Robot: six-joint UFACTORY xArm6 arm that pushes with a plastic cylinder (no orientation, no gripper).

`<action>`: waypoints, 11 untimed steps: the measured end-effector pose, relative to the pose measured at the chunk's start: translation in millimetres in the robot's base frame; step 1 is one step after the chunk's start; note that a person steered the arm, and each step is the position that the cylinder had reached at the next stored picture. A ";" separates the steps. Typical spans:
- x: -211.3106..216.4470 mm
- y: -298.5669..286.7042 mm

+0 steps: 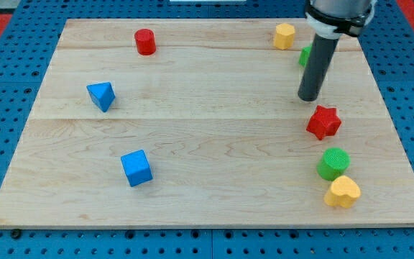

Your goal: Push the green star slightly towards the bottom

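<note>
Item: my tip [309, 98], a bare jawless rod, stands just below the green star-shaped block [305, 55], which is largely hidden; wrong side for pushing bottomward.

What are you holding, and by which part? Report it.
Nothing is held. My tip rests on the board, just below the green star, which my rod mostly hides.

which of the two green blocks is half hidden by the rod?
The green star near the view's top right, behind the rod above my tip. The green cylinder at lower right is fully visible.
</note>
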State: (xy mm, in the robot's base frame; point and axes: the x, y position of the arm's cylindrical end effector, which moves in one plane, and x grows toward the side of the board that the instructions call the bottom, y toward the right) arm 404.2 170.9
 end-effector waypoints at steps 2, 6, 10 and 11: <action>33.6 11.5; -82.3 100.9; -105.0 -32.4; -82.1 -38.2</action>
